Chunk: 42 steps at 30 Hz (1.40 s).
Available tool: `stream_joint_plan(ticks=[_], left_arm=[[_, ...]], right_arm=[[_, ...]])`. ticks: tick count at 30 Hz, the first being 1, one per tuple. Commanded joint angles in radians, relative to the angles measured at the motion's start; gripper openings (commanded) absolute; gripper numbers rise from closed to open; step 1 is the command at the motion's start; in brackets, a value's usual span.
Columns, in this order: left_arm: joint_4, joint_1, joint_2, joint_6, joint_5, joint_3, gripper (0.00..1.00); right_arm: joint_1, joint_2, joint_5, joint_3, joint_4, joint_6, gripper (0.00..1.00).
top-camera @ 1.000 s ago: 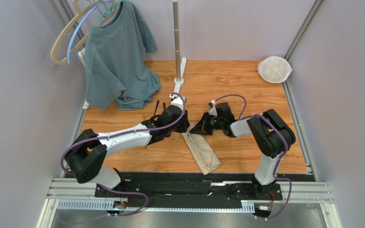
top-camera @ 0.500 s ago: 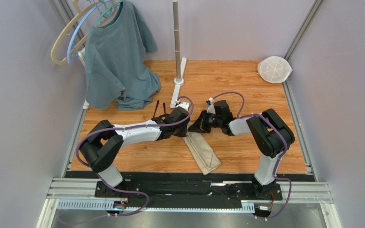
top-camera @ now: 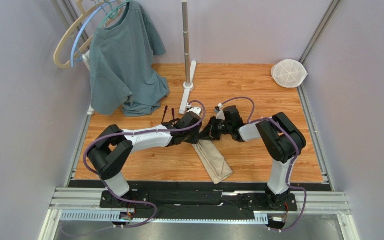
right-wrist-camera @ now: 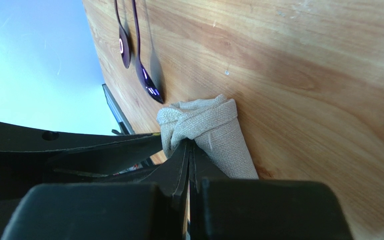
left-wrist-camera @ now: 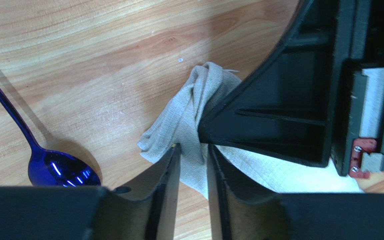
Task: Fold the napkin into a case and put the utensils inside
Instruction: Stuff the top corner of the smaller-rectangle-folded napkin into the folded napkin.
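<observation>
The beige napkin [top-camera: 214, 160] lies folded into a narrow oblong case running toward the table's near edge. Its far end is bunched and lifted, and my right gripper [top-camera: 209, 132] is shut on that bunch [right-wrist-camera: 204, 122]. My left gripper [top-camera: 195, 134] meets it from the left. In the left wrist view its jaws [left-wrist-camera: 193, 147] stand a narrow gap apart, astride a fold of the cloth [left-wrist-camera: 189, 107]. Two purple spoons [right-wrist-camera: 149, 85] [right-wrist-camera: 124, 47] lie side by side just left of the napkin. One bowl [left-wrist-camera: 61, 170] shows beside my left fingers. From above, only their dark handles [top-camera: 165, 114] show.
A grey-green T-shirt [top-camera: 124, 65] hangs from hangers [top-camera: 74, 35] at the back left and drapes onto the table. A metal pole on a white stand [top-camera: 186, 75] rises at the back centre. A white mesh disc [top-camera: 288, 73] sits in the back right corner. Walls close both sides.
My left arm has lowered its gripper, close beside the right gripper. The right gripper has shifted slightly left, still holding the bunched end.
</observation>
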<state>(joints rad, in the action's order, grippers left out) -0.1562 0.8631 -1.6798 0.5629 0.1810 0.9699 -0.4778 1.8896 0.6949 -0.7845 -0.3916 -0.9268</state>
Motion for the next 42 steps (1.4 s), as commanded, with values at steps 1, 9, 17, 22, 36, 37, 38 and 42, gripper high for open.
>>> stream_joint_plan(ticks=[1, 9, 17, 22, 36, 37, 38, 42], left_arm=[[-0.034, -0.003, -0.027, 0.003, 0.034, 0.059, 0.27], [-0.032, -0.003, 0.006, -0.003, 0.054, 0.052, 0.04], [-0.009, -0.003, 0.045, 0.0, 0.02, 0.032, 0.01], [0.024, -0.003, 0.048, 0.002, -0.012, 0.012, 0.0], [0.05, -0.003, 0.063, 0.023, -0.015, -0.016, 0.0], [0.049, -0.003, 0.077, 0.019, -0.009, -0.019, 0.0], [0.041, -0.003, 0.081, 0.019, 0.004, -0.019, 0.0], [0.038, -0.004, 0.092, 0.028, 0.009, -0.031, 0.0]], right_arm=[[-0.005, -0.012, -0.001, -0.015, 0.019, 0.04, 0.0], [0.021, -0.113, -0.02, -0.01, 0.166, 0.143, 0.0], [0.021, -0.054, -0.02, -0.055, 0.208, 0.198, 0.0], [-0.038, -0.029, -0.026, -0.108, 0.195, 0.187, 0.0], [-0.065, 0.099, -0.037, -0.11, 0.151, 0.158, 0.0], [-0.052, 0.077, -0.043, -0.092, 0.139, 0.157, 0.0], [-0.045, 0.054, -0.043, -0.079, 0.134, 0.157, 0.0], [-0.013, -0.029, -0.008, -0.036, 0.117, 0.12, 0.0]])
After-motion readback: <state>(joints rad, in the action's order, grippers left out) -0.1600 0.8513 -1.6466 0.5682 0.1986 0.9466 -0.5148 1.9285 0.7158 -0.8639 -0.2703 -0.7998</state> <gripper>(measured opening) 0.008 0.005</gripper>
